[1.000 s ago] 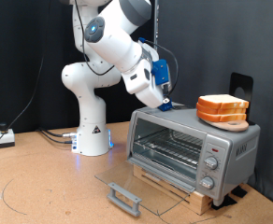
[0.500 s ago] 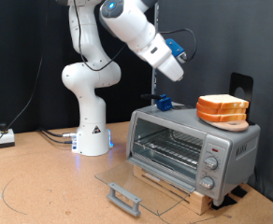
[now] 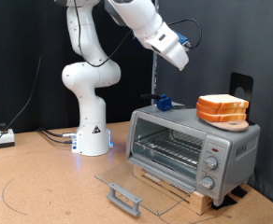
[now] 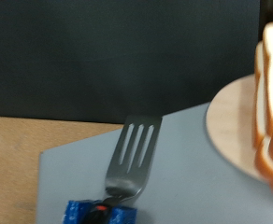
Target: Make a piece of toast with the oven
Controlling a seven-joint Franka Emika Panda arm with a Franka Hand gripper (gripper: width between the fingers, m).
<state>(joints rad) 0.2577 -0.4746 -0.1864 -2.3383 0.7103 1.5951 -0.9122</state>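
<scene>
Nearest in the exterior view: glass door [image 3: 141, 184] of the oven [image 3: 193, 147] dropped fully open, lying flat over the desk [image 3: 43, 187], grey bar handle [image 3: 124, 198] at its front edge. Wire rack [image 3: 169, 149] inside bare, no bread on it.

On the oven's roof, toward the exterior view's right: stack of bread slices [image 3: 222, 109] on a tan plate [image 3: 222, 121]. No single slice seen apart from the stack; piece of toast for the job judged to be the top one, not yet lifted off.

On the roof toward the exterior view's left: spatula [image 3: 164, 103] with slotted grey blade and black handle with a blue block around it, lying flat. Wrist view confirms: spatula blade [image 4: 135, 154] on grey metal, blue block on the black handle at the frame edge, bread stack [image 4: 272, 103] and plate [image 4: 232, 131] off to one side of the blade.

Farthest and highest: hand [image 3: 184, 63] raised well above the oven, clear of everything, over the gap between spatula and bread. Nothing seen between the fingers; whether parted or closed, cannot tell, fingertips too small in the exterior view and absent from the wrist view.

Key relation: bread lies below the hand and toward the exterior view's right; spatula below and toward the exterior view's left.
</scene>
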